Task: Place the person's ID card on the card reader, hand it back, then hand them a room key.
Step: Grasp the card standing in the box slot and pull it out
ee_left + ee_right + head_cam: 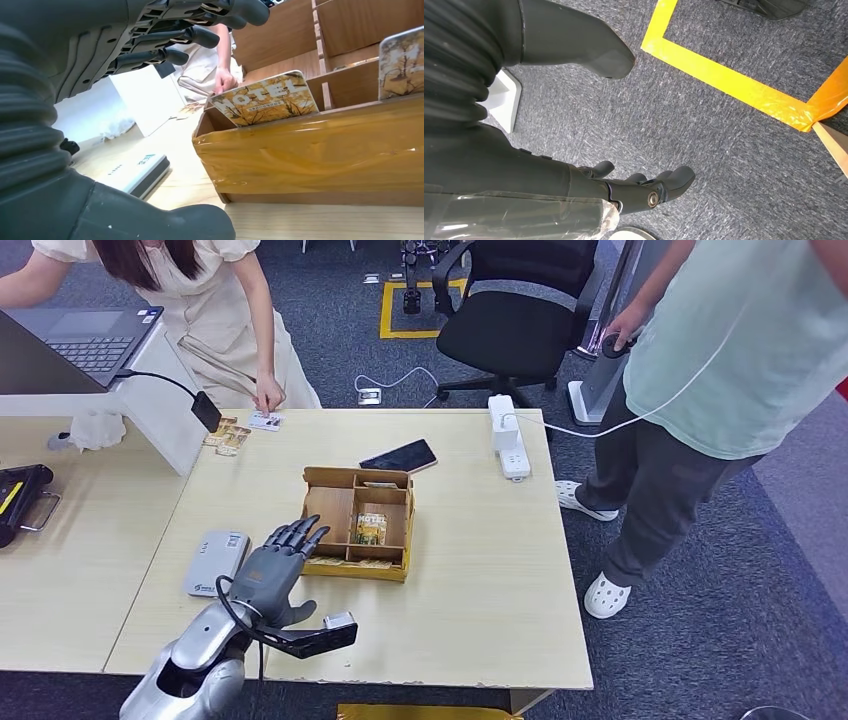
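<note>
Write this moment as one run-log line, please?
left hand: open, empty, beside wooden box | right hand: open, above carpet | card reader: bare | person's hand: on card

Left arm (195, 665): silver shell, a black cable looped along it, a black bar-shaped camera module with a pale end at the wrist. Left hand (280, 560): dark grey, ribbed cover, thick grey thumb, darker segmented fingers (200, 35). Right hand (574, 150): same grey finish, round silver screw (653, 199) in one finger, clear plastic wrap at the wrist.

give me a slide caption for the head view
Left hand hovers open beside the wooden card box while a person touches a card at the table's far edge.
</note>
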